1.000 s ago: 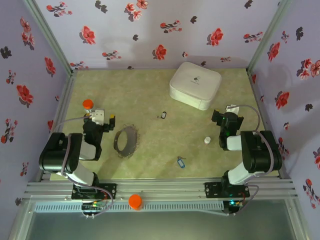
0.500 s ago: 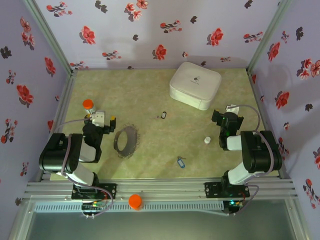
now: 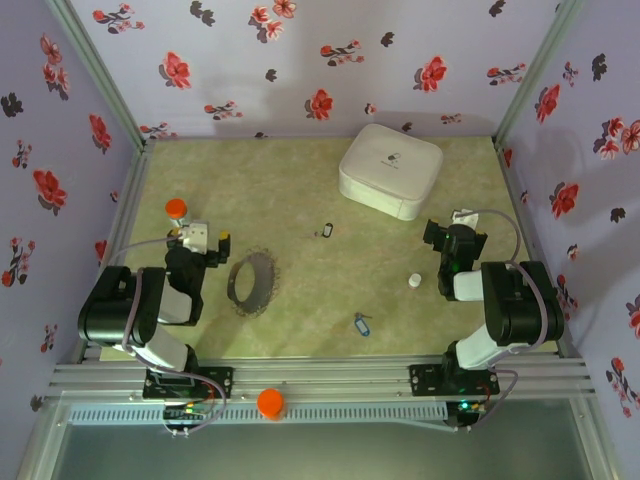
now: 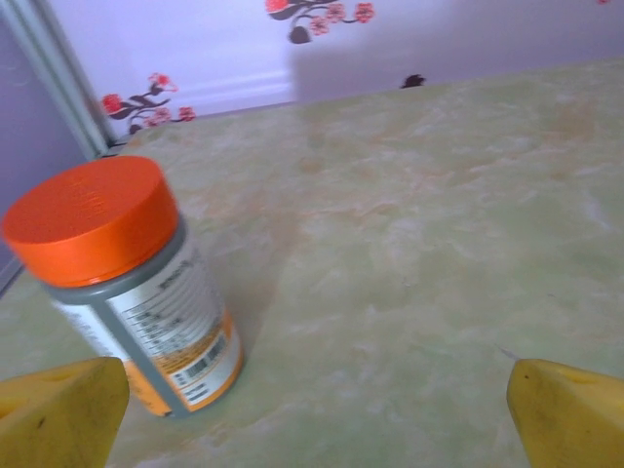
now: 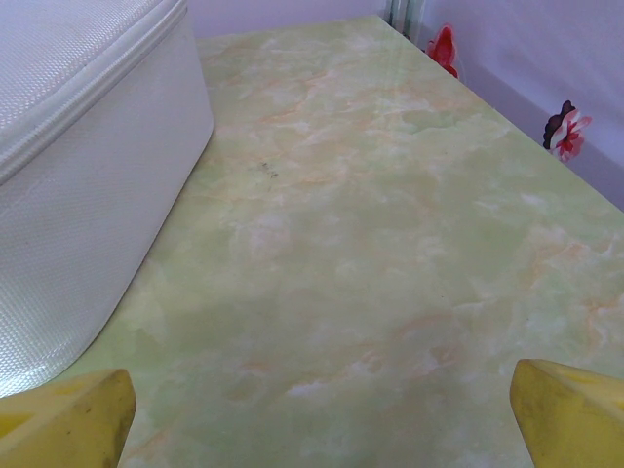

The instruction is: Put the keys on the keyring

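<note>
The keyring [image 3: 252, 283], a wide dark hoop with a beaded rim, lies flat on the table left of centre. A blue-headed key [image 3: 361, 323] lies near the front, and a black-and-silver key [image 3: 327, 231] lies mid-table; both are apart from the ring. My left gripper [image 3: 203, 240] rests low just left of the ring, open, its yellow fingertips [image 4: 58, 414] wide apart over bare table. My right gripper [image 3: 449, 235] sits at the right, open as well, with nothing between its fingertips [image 5: 570, 409].
An orange-capped bottle [image 3: 176, 209] stands just beyond the left gripper, close on its left in the wrist view [image 4: 117, 283]. A white rounded box [image 3: 390, 170] sits at the back right, and its wall [image 5: 78, 166] is close to the right gripper. A small white cylinder [image 3: 414, 281] stands beside the right arm.
The left gripper has shifted very slightly toward the near side. The keys, ring and right arm have not moved.
</note>
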Controlling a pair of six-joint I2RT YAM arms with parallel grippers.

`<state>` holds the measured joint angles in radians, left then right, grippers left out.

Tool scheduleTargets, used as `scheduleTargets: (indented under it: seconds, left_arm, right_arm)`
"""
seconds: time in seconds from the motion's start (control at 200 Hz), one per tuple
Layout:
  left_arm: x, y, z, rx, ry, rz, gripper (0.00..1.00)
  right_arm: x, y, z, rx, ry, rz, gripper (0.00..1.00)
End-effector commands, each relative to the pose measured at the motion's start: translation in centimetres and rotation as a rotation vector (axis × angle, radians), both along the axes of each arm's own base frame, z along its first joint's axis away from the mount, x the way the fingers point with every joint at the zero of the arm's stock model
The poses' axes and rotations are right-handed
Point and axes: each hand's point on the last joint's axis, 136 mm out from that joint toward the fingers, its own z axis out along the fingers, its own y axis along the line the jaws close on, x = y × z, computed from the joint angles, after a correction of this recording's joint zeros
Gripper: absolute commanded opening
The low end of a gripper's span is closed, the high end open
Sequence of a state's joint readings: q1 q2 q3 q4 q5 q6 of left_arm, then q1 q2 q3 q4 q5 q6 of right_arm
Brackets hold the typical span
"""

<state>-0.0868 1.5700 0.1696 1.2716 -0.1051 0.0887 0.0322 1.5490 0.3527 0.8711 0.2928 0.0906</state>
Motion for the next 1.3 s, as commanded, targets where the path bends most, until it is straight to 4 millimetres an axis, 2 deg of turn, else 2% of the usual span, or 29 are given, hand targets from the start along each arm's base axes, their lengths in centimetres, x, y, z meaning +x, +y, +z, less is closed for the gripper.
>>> scheduleTargets:
  seconds: [0.0, 0.075, 0.175, 0.285, 0.425, 0.47, 0.485, 0.525, 0.63, 0.71, 0.81, 1.015, 1.2, 1.295]
  left_arm:
    - [0.4, 2.5, 1.4, -0.038, -0.056, 0.133, 1.00]
    - [-0.3, 3.3, 2.6, -0.048, -0.091, 0.181, 1.00]
    - [-1.5, 4.3, 5.2, -0.063, -0.134, 0.232, 1.00]
    - [-1.6, 4.7, 7.1, -0.142, -0.095, 0.286, 1.00]
    - [-2.0, 2.4, 8.2, -0.183, -0.063, 0.238, 1.00]
    - [-2.5, 1.5, 7.4, -0.189, -0.012, 0.217, 1.00]
    - [-2.2, 1.2, 8.4, -0.201, -0.025, 0.209, 1.00]
    - [-2.5, 0.4, 8.0, -0.224, 0.016, 0.189, 1.00]
    - [-2.9, -2.4, 6.5, -0.303, 0.120, 0.124, 1.00]
    - [-3.3, -4.0, 5.4, -0.322, 0.209, 0.097, 1.00]
    - [-4.5, -4.7, 3.6, -0.368, 0.364, 0.114, 1.00]
    - [-7.2, -6.4, -0.1, -0.433, 0.620, 0.093, 1.00]
    - [-6.9, -8.3, -2.4, -0.372, 0.790, 0.017, 0.99]
    - [-6.0, -8.7, -2.2, -0.337, 0.828, 0.002, 0.96]
  right_arm:
    - [0.8, -0.1, 1.3, 0.013, -0.059, -0.023, 0.99]
    - [0.5, -0.1, 2.2, 0.015, -0.085, -0.022, 0.99]
    - [0.3, 1.6, 4.9, 0.017, -0.066, 0.091, 0.99]
    - [0.1, 2.4, 9.9, 0.094, -0.152, 0.109, 0.99]
    - [-1.2, 3.6, 15.1, 0.247, -0.331, 0.153, 0.99]
    - [-2.0, 3.9, 15.6, 0.327, -0.311, 0.163, 0.99]
    - [-2.3, 4.0, 15.8, 0.349, -0.304, 0.160, 0.99]
    - [-2.6, 4.5, 16.8, 0.395, -0.317, 0.177, 0.99]
    - [-2.8, 7.3, 18.3, 0.500, -0.301, 0.322, 0.99]
    - [-2.5, 9.0, 18.2, 0.621, -0.202, 0.369, 0.99]
    - [-2.4, 11.6, 17.3, 0.737, -0.049, 0.427, 0.99]
    - [-4.2, 16.1, 14.1, 0.785, 0.165, 0.474, 0.99]
    - [-4.7, 19.0, 12.1, 0.823, 0.247, 0.513, 0.96]
    - [-4.6, 20.0, 11.5, 0.838, 0.302, 0.541, 0.93]
